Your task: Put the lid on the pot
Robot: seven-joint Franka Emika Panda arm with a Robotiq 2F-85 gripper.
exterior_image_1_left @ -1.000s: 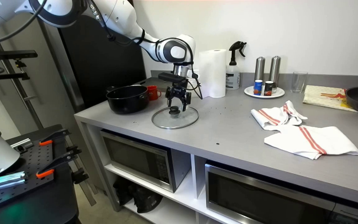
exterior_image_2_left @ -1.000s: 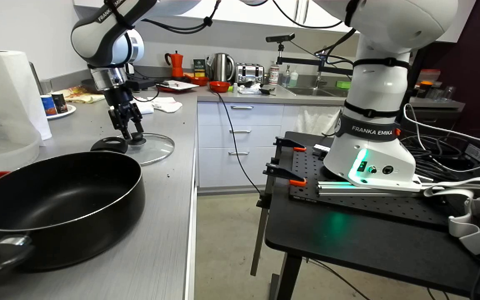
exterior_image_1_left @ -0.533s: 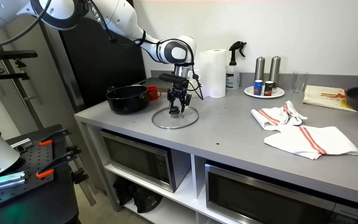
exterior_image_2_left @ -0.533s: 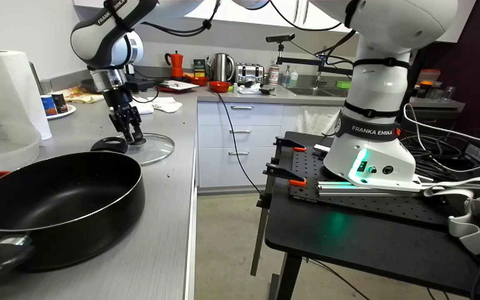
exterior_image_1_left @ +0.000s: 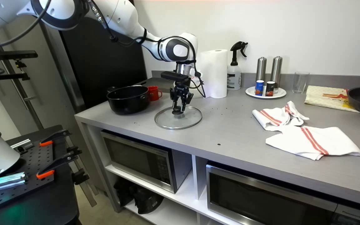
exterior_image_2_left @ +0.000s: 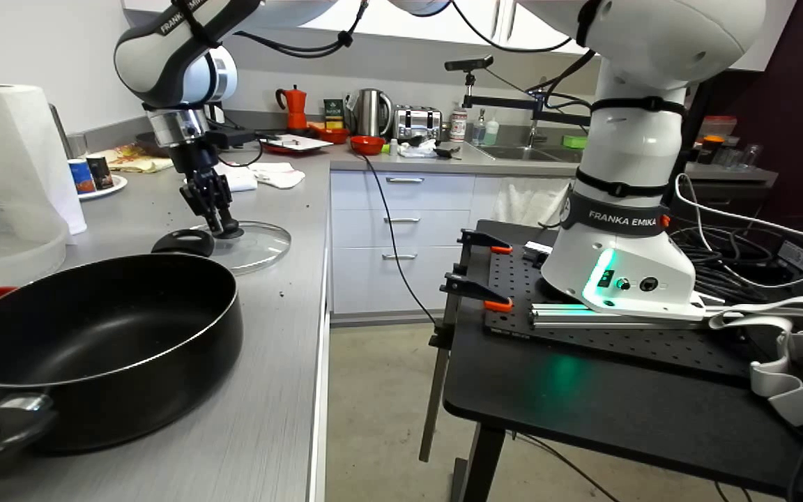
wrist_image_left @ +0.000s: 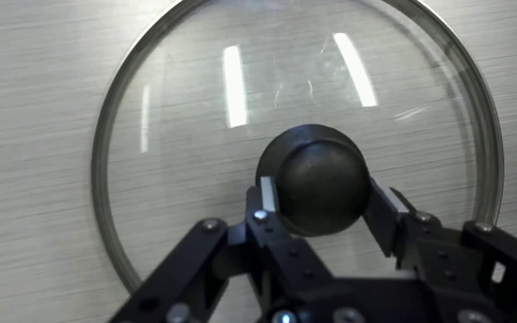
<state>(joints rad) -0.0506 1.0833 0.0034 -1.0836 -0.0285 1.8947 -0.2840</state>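
Note:
The glass lid [exterior_image_1_left: 188,121] with its metal rim lies level at the counter, to the right of the black pot [exterior_image_1_left: 127,104] in an exterior view. Whether it touches the counter or is slightly raised, I cannot tell. My gripper [exterior_image_1_left: 178,108] comes down from above and is shut on the lid's dark knob [wrist_image_left: 323,193]. In the wrist view the finger pads [wrist_image_left: 268,194] press the knob from both sides. The pot [exterior_image_2_left: 171,390] stands uncovered, its inside showing nothing in it, and one of its handles [exterior_image_2_left: 184,242] points toward the lid.
Close behind the pot is a red mug [exterior_image_1_left: 154,93]. A paper towel roll [exterior_image_1_left: 214,75] stands behind the gripper, near a clear plastic container [exterior_image_2_left: 8,237]. White towels [exterior_image_1_left: 312,142] and a plate with shakers [exterior_image_1_left: 252,91] lie farther along the counter. The counter's front edge [exterior_image_1_left: 145,137] runs near the lid.
My gripper has gone down a little around the knob and its fingers have closed on it. The lid has shifted slightly with the gripper, rightward in an exterior view. The pot has not moved.

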